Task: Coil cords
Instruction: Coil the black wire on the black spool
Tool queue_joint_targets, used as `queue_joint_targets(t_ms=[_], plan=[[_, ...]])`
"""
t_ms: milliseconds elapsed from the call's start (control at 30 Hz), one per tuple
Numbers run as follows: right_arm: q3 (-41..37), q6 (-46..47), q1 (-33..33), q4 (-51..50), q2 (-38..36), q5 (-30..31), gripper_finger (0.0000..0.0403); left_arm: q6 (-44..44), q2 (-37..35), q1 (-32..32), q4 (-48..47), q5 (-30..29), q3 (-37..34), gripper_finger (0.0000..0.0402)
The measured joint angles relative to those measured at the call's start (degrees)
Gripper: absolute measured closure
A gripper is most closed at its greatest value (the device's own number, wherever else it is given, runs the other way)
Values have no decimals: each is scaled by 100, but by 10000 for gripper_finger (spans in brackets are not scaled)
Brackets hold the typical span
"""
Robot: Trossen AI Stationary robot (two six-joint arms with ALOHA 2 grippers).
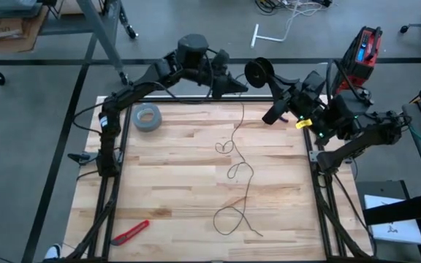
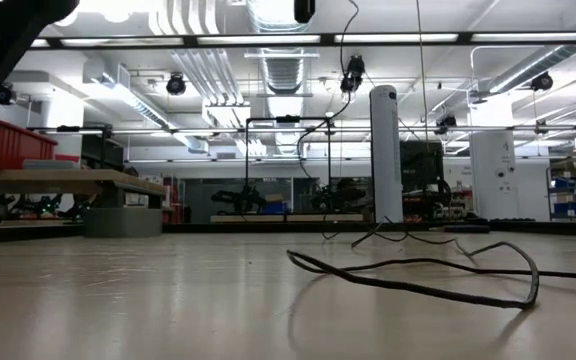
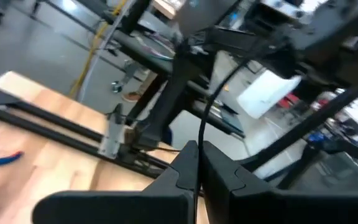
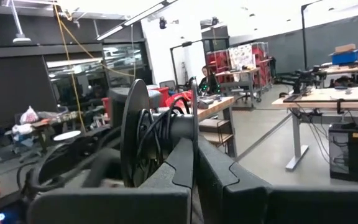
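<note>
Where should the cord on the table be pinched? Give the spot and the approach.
Pinch the cord on its single straight run between the two loops. Come straight down with the fingers astride it. It lies flat on the table, and at that spot no second strand is likely to be caught.

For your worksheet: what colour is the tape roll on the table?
Grey tape roll, clearest in the high view.

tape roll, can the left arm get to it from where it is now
Probably yes: the tape roll lies in the open on the table's left side, nothing around it. But the left gripper is shut on the cord, so it must let go first.
</note>
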Motion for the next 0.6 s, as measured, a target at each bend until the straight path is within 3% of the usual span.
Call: queue_joint_targets(t_ms=[233,433,600], plan=[[1,-55,-2,112,17,20,403,208,-11,-574,31,183,4,377],[0,-57,2,118,17,22,403,278,-42,-569,-189,582,7,283],[-1,-57,79,44,18,85,403,909,-42,-560,-1159,353,7,199]])
